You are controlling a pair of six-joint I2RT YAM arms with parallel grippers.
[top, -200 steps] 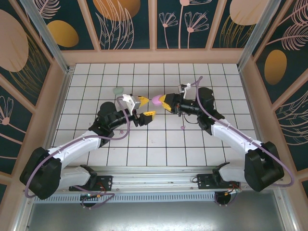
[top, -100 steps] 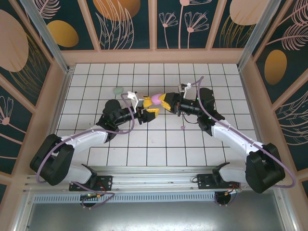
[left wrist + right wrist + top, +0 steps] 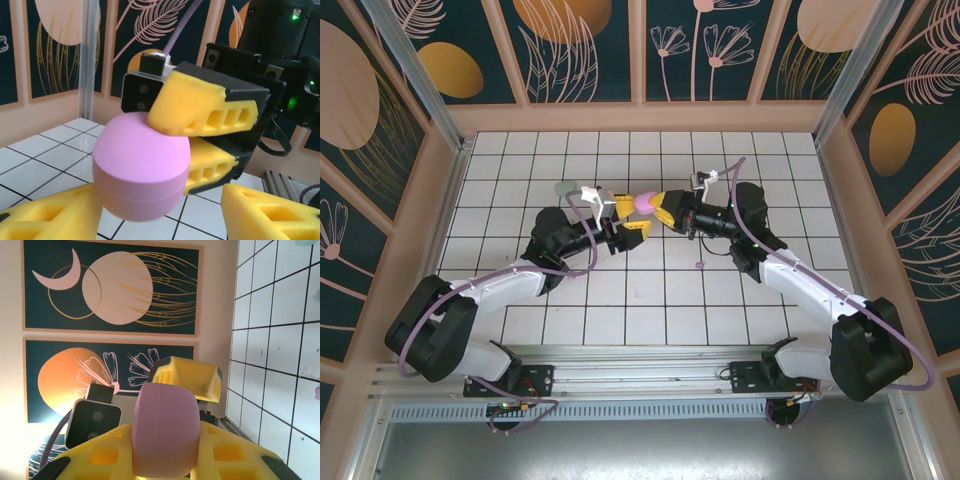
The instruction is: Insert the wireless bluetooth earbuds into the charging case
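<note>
The left pincer (image 3: 626,219) has drawn nearer, spread beside the pink charging case (image 3: 646,203) that the right pincer (image 3: 663,209) clenches; whether they touch is unclear.

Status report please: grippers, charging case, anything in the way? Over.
Right gripper shut on pink charging case, lid closed. Left gripper open, fingers on both sides of the case. Nothing else between the grippers.

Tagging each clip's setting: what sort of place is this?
Probably a purpose-built robot test cell rather than a home. A white tiled tabletop is walled in by printed botanical panels on aluminium posts, and two arms are bolted to a rail at the near edge.
</note>
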